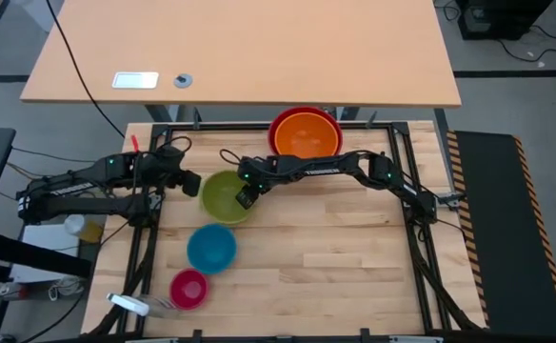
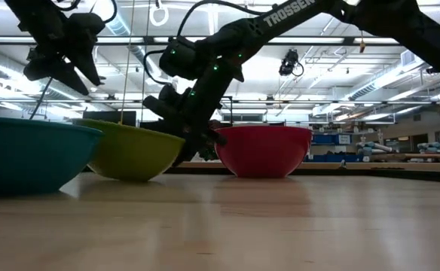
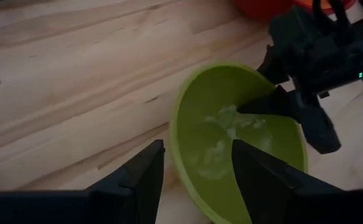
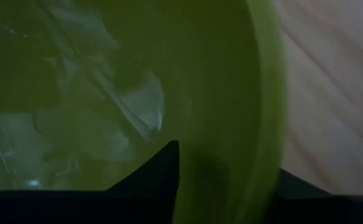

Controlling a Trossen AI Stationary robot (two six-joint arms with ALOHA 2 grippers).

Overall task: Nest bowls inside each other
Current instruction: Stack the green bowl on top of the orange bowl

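Note:
The yellow-green bowl (image 1: 223, 195) (image 3: 231, 137) stands on its base left of the table's middle. My right gripper (image 1: 247, 195) (image 4: 231, 162) is closing on its rim at the side toward the table's right edge. My left gripper (image 1: 188, 179) (image 3: 194, 168) hovers open just left of this bowl, above it, with nothing between its fingers. The orange bowl (image 1: 307, 138) sits inside the red bowl (image 1: 280, 124) at the far edge. The blue bowl (image 1: 211, 248) and the pink bowl (image 1: 188, 288) stand apart toward the near left. My right gripper is closing on the yellow-green bowl's wall (image 4: 231, 174) just below the rim, on the bowl's right side, with one finger (image 4: 163, 168) inside the bowl and one outside. The fingers slant down from the table's right. The bowl rests on the table on its base.
A white object (image 1: 126, 305) lies at the near left corner beside the pink bowl. A black frame (image 1: 407, 191) borders the wooden tabletop. The tabletop's near right half (image 1: 335, 276) is bare wood.

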